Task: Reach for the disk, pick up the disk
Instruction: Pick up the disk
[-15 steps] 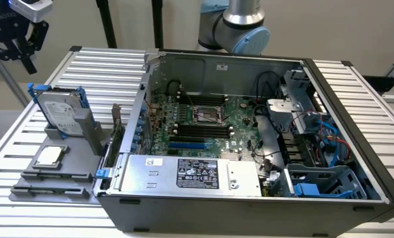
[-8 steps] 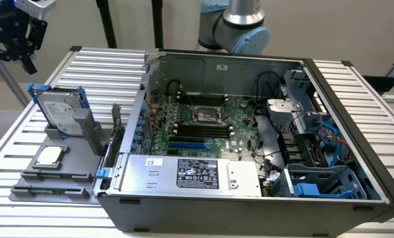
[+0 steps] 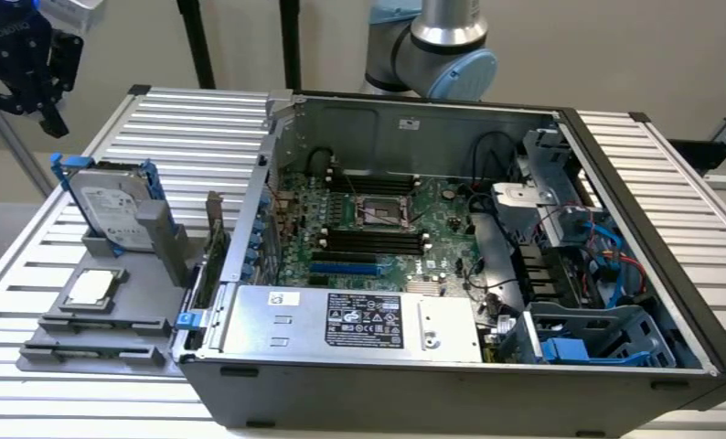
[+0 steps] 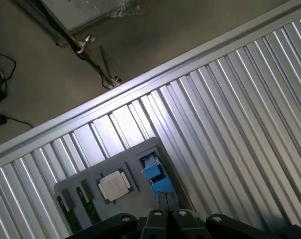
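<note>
Gripper (image 4: 169, 219) closed and empty, well apart from upright hard drive (image 3: 110, 206) near bench edge. Risk: approaching closed, it could topple the drive.

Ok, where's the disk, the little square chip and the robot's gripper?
disk (image 3: 107, 203), exterior view, on its white label.
chip (image 3: 91, 286), exterior view, middle of its silver top.
gripper (image 4: 169, 218), wrist view, midway between its fingertips.

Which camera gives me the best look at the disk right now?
The exterior view: the disk stands upright in its grey holder, with its label and blue caddy plainly visible. The wrist view sees the disk edge-on from above, mostly blue caddy.
</note>
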